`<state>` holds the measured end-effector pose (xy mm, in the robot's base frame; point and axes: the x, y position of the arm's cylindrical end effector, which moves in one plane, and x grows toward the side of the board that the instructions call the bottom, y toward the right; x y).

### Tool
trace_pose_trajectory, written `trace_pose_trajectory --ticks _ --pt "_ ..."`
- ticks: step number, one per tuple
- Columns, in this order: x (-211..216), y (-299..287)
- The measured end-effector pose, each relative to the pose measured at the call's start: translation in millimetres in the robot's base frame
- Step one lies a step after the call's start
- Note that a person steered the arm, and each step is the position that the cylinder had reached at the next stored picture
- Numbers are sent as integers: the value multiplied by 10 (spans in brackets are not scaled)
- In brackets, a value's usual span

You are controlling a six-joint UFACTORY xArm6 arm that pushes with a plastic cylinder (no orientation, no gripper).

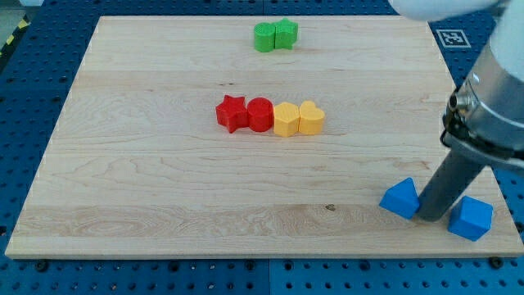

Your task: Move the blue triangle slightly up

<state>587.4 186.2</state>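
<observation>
my tip [431, 219] between small blue triangle block [400, 198] and blue cube [471, 218], near wooden board [164, 180] bottom edge | open board above | no fingers | blue 2, red 2, yellow 2, green 2

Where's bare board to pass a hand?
Free: view's left half, left of the red star, and the band between the green blocks and that row. Crowded: bottom right, my tip between blue triangle and blue cube.

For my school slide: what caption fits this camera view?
My tip sits between the blue triangle and the blue cube on the wooden board.
</observation>
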Motion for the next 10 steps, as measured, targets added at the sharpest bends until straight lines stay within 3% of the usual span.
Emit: trace_pose_trajectory --ticks 2,3,4,5,6,8,10 --pt "-297 -504" --pt "-154 -497" --pt "298 -710" --pt "264 -1113" --pt "-16 -1150" --pt "-441 -613" --pt "-556 -498"
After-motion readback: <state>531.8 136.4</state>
